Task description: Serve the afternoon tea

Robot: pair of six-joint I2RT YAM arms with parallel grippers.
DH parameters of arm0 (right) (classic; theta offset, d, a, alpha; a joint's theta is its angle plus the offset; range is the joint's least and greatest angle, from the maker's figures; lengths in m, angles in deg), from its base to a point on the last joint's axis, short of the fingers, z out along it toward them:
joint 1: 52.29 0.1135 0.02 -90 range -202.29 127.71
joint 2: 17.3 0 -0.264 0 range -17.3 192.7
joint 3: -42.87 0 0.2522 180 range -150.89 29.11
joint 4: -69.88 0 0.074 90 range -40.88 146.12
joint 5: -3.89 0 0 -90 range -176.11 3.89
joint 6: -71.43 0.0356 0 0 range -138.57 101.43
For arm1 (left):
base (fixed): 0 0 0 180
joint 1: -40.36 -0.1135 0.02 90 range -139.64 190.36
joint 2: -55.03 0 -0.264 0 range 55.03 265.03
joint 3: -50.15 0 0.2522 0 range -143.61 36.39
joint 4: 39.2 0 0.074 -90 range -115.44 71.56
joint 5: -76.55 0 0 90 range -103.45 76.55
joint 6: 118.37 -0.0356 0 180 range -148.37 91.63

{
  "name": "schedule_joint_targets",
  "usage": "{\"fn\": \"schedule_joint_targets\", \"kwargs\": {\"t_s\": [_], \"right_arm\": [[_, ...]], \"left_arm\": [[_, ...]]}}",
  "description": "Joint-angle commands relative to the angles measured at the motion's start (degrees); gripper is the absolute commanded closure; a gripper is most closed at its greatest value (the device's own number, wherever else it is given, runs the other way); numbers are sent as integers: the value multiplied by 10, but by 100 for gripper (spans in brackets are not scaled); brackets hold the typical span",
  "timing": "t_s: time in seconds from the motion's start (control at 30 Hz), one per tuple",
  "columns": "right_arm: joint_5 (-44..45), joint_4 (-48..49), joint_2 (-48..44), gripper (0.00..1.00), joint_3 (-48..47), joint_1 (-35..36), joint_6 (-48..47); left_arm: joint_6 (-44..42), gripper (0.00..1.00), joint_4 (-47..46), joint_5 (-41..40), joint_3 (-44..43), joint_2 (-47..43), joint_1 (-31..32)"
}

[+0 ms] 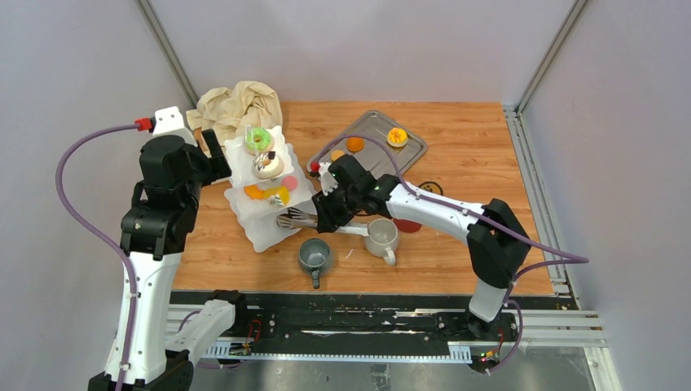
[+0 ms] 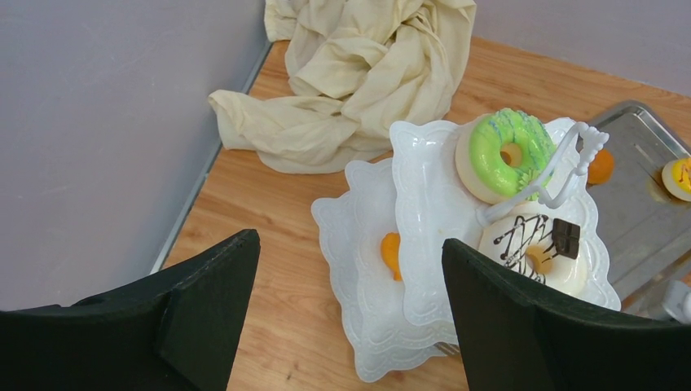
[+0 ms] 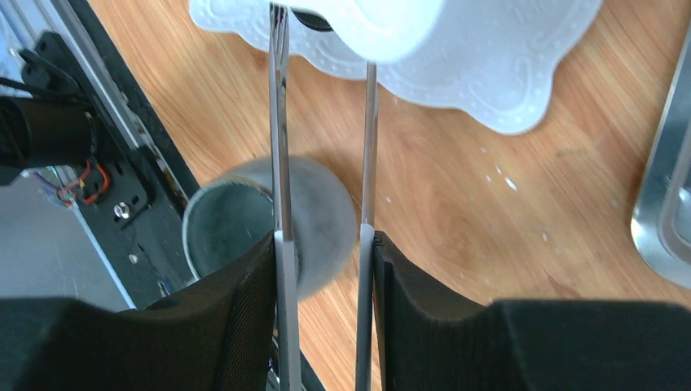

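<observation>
Our right fingers (image 3: 244, 301) clench steel tongs (image 3: 279, 163), whose tips reach the white three-tier stand (image 3: 505, 73) ahead. The grey mug (image 3: 236, 220) sits below them on the desk (image 3: 456, 204). Our left fingers (image 2: 208, 301) are spread wide and hold nothing, with the green ring doughnut (image 2: 509, 151) on the top tier beyond them.

A: Where is the white three-tier stand (image 1: 262, 235) found?
B: Upright, left of centre; a green ring doughnut (image 1: 258, 139) and a white-iced pastry (image 1: 267, 165) are laid on its top tier, an orange piece (image 1: 253, 192) and a pink piece (image 1: 291, 183) lower down.
A: And the mugs?
B: The grey mug (image 1: 314, 256) is stood upright below centre, the white mug (image 1: 381, 236) just right of it. An orange pastry (image 1: 355, 144) and a yellow pastry (image 1: 397, 136) are seen at upper centre.
</observation>
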Motion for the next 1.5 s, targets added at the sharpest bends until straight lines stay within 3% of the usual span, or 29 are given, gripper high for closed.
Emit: {"fn": "schedule_joint_targets", "kwargs": {"t_s": [0.0, 0.43, 1.47], "right_arm": [[13, 68, 27, 78, -34, 27, 51], [100, 254, 62, 75, 25, 74, 173], [134, 251, 130, 70, -49, 90, 210]], "left_arm": [[10, 14, -19, -12, 10, -11, 5], [6, 14, -22, -23, -4, 1, 18], [-7, 13, -18, -51, -6, -3, 42]]}}
